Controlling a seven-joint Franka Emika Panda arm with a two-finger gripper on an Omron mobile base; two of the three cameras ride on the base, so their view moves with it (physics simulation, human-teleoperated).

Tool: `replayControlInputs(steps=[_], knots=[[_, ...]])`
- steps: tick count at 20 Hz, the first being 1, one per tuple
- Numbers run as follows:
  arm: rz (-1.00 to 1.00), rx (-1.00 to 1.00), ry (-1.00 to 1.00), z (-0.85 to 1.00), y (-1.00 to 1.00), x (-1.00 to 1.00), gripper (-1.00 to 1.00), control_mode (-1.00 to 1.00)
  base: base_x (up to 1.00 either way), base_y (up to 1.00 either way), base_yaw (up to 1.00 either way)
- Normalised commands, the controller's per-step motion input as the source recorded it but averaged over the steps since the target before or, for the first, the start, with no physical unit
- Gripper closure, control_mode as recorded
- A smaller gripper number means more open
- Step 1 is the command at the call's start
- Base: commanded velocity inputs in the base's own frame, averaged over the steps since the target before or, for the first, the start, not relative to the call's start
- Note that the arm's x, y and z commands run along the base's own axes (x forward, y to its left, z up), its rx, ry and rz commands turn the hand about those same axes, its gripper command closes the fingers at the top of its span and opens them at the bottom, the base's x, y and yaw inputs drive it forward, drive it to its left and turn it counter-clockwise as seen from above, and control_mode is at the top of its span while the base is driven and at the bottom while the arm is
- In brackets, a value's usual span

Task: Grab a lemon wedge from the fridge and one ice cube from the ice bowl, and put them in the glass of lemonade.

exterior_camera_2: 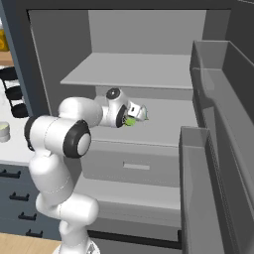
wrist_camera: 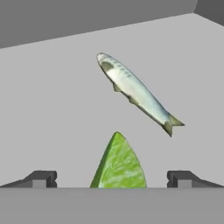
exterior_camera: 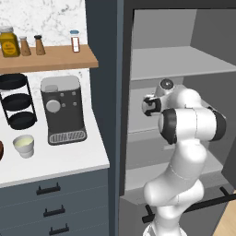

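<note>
The fridge [exterior_camera: 105, 92] stands open, and my arm reaches onto its middle shelf [exterior_camera_2: 163, 116]. The lemon wedge [wrist_camera: 119, 164], yellow-green with a paler edge, lies on that shelf right in front of the hand, and it shows as a small green spot [exterior_camera_2: 130, 120] at the hand's tip. My gripper [wrist_camera: 113, 179] is open, with a fingertip [wrist_camera: 41, 178] on either side of the wedge and not touching it. The glass of lemonade [exterior_camera: 24, 145] stands on the white counter to the left. A sliver of the ice bowl [exterior_camera: 1, 150] shows at the frame's edge. The ice cube is out of view.
A silver fish [wrist_camera: 135, 92] lies on the same shelf just beyond the wedge. The open fridge door [exterior_camera_2: 218, 149] with its bins stands at the right. A coffee machine [exterior_camera: 62, 110] and a black tiered rack [exterior_camera: 16, 101] stand on the counter.
</note>
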Motion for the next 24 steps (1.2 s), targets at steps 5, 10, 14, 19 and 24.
replayControlInputs(steps=[5,10,14,19,24], knots=[[-0.05,0.0,0.0,-0.09,-0.12,0.04,-1.0,-1.0,0.0,0.0,0.0],[-0.03,0.0,0.02,-0.39,-0.08,0.0,-1.0,-1.0,0.0,0.0,0.0],[-0.02,0.0,0.02,-0.32,-0.01,0.0,-1.0,-1.0,0.0,0.0,0.0],[0.0,0.0,0.01,-0.01,0.0,0.0,-1.0,-1.0,0.0,0.0,0.0],[-0.01,0.0,0.01,0.0,0.0,0.0,1.0,-1.0,0.0,0.0,0.0]])
